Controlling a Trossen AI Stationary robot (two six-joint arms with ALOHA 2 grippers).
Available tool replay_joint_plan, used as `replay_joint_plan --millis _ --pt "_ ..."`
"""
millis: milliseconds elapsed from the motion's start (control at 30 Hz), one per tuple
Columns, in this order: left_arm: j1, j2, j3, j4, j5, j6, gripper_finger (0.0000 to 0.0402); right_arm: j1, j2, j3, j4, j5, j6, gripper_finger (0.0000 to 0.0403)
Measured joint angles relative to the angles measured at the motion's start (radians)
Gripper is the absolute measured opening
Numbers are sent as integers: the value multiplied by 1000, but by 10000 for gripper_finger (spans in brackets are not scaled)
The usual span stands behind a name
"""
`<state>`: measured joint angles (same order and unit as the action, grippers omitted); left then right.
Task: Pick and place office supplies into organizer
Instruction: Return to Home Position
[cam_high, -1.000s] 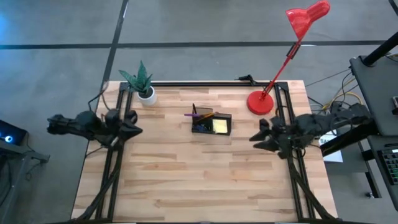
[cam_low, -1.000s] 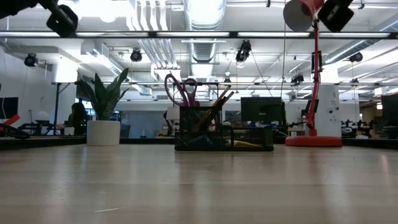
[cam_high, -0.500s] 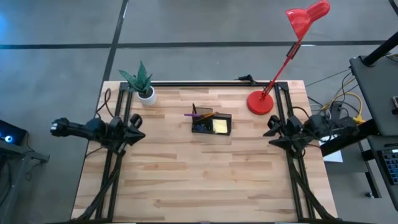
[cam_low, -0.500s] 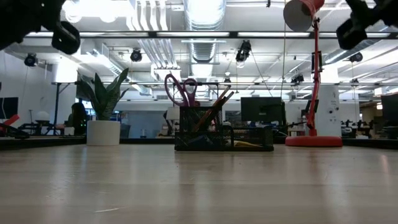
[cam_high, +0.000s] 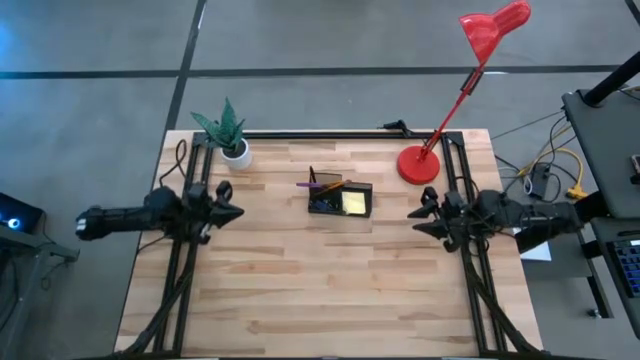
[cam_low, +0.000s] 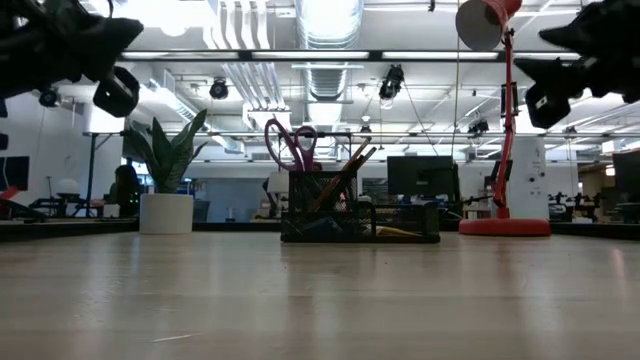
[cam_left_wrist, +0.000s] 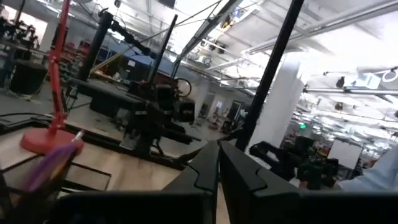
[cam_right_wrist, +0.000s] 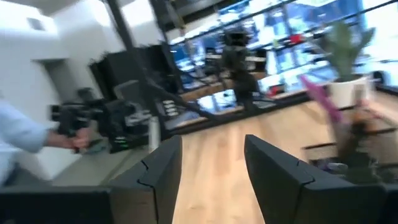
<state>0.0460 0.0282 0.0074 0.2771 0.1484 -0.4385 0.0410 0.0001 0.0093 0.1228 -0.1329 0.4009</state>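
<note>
Organizer (cam_high: 341, 199): set just 12 o'clock of table (cam_high: 300, 290) centre, long axis 9 to 3 o'clock; scissors (cam_high: 318, 183) stood at its 9 o'clock end, sticky-note pad (cam_high: 353, 203) laid flat toward 3. Left gripper (cam_high: 232, 212), at the 9 o'clock edge, is seen pinched together, empty; right gripper (cam_high: 414, 216), at 3 o'clock, spread apart, empty.

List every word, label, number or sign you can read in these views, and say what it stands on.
No text can be read in any view.
Too blurred to read: marks on the pale sign high in the room, left wrist view.
Too small to read: the green lit sign far back in that view.
No print visible on the organizer, sticky-note pad, lamp base or plant pot.
</note>
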Motion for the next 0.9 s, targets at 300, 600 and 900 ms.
replay_joint_plan --millis 300,600,900 --pt "107 41 0 -95 27 1 0 -110 25 0 -104 43 198 162" --pt "106 187 -1 -144 6 210 0 -110 86 0 -107 66 218 162" --pt "108 187 -1 -98 -509 79 0 -109 126 0 -40 50 -73 156"
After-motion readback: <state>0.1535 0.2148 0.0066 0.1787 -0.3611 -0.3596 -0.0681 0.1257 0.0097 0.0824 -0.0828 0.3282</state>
